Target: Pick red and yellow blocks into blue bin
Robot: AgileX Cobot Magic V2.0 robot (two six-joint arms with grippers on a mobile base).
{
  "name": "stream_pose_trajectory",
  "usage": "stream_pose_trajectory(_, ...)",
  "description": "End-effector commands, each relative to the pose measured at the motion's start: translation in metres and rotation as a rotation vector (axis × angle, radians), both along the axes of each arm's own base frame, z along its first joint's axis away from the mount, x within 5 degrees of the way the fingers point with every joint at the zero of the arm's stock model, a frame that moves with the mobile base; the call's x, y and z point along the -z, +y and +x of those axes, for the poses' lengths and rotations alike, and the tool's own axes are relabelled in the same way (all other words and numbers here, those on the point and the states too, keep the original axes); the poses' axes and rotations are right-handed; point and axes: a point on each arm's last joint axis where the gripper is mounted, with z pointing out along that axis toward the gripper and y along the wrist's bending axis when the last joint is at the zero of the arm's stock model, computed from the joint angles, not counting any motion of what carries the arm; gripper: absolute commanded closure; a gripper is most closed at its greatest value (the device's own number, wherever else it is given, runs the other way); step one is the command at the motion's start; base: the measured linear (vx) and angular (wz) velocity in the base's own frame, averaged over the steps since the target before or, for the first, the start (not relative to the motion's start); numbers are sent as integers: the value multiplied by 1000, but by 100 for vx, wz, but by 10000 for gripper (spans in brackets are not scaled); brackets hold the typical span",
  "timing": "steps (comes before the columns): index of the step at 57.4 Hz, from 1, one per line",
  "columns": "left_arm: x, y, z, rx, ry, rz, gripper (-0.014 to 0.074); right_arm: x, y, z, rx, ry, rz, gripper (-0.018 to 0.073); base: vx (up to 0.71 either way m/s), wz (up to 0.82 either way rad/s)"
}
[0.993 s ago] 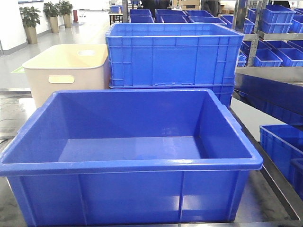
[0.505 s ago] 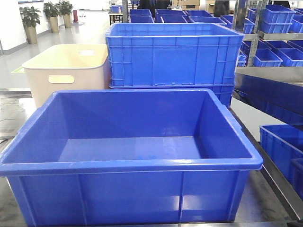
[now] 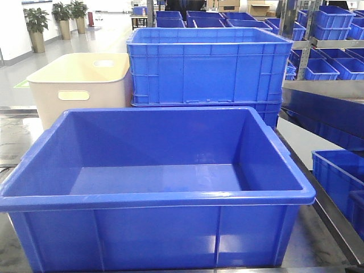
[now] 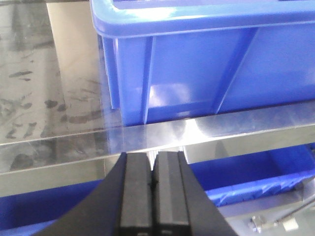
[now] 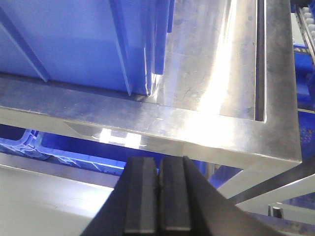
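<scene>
The blue bin [image 3: 159,196] stands on the steel table right in front in the front view, and its inside shows nothing in it. Its left front corner shows in the left wrist view [image 4: 197,69], its right front corner in the right wrist view [image 5: 74,39]. The red cube and the yellow studded brick are out of view. My left gripper [image 4: 153,157] is shut and empty, above and in front of the table's front edge. My right gripper [image 5: 158,160] is shut and empty, above and in front of the table's right front corner. Neither gripper shows in the front view.
A cream tub [image 3: 79,85] with handle slots stands behind the bin at the left. A taller ribbed blue crate [image 3: 207,65] stands behind at the right. More blue crates fill the shelves at right [image 3: 335,65] and sit under the table [image 4: 256,182].
</scene>
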Motion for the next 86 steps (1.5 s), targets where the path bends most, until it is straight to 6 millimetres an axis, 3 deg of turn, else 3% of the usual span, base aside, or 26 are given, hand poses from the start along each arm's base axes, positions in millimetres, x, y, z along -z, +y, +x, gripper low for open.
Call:
stream_pose_trajectory(1,-18,4,-9,-26,-149,-38,603,-15,0,2,-4,-98,11,569,0,0)
stream_pose_trajectory(10,-5,13,-25,-115,-274,-60,603,-15,0,2,-4,-99,8,569,0,0)
stream_pose_trajectory(22,45,21,-39,-233,-420,-64,603,-15,0,2,-4,-100,8,569,0,0)
stream_pose_trajectory(46,127,25,-37,-293,-610,-71,603,-14,0,2,-4,-97,8,569,0,0)
stream_pose_trajectory(86,122,24,-37,-262,-674,-3,603,-14,0,2,-4,-97,8,569,0,0)
